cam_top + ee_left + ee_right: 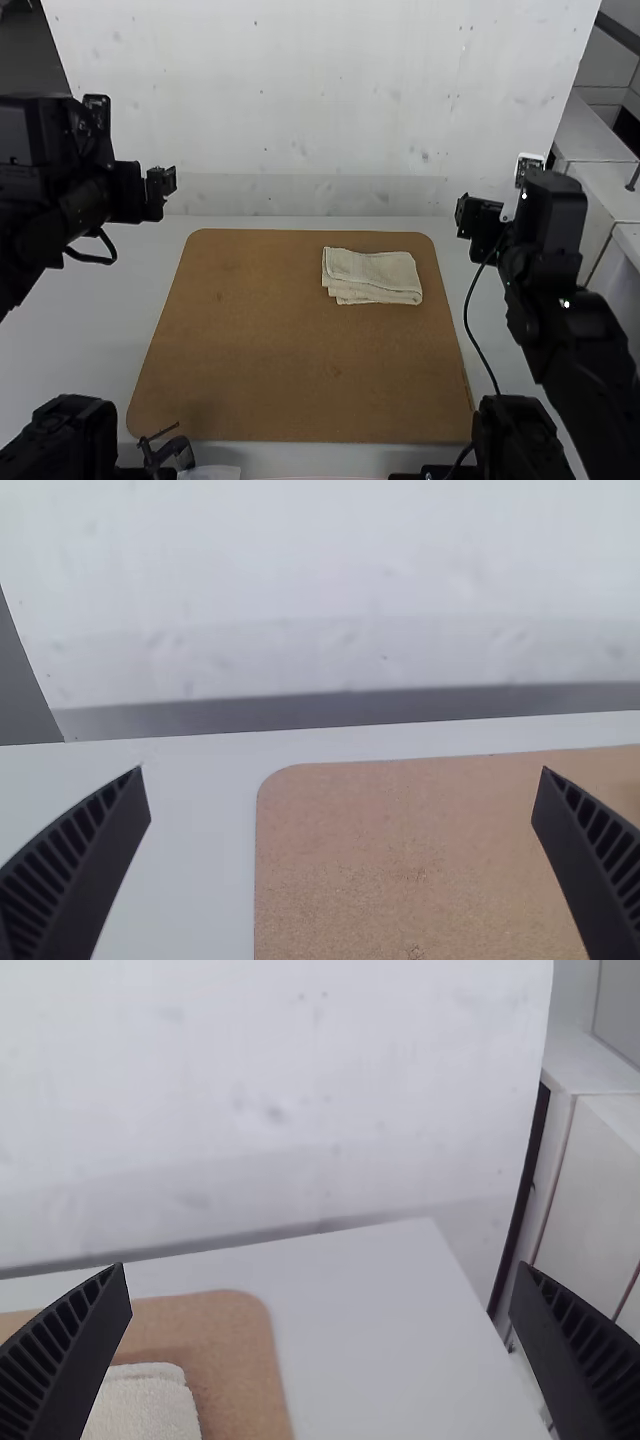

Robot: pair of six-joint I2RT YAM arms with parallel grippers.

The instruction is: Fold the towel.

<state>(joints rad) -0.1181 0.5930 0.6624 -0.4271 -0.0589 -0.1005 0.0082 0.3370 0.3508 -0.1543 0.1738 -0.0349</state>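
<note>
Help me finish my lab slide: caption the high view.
Folded cream towel on brown board, left YAM arm and right YAM arm alongside.

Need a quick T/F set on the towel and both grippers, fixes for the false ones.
1. The towel lies wholly on the brown board. True.
2. The towel is spread out in a single layer. False: it is folded, with stacked layers showing along its edge.
3. The left gripper and the right gripper are both open. True.
4. The right gripper pinches a corner of the towel. False: its fingers are apart and hold nothing.
5. The towel lies on the left arm's half of the board. False: it lies toward the right arm's side.
</note>
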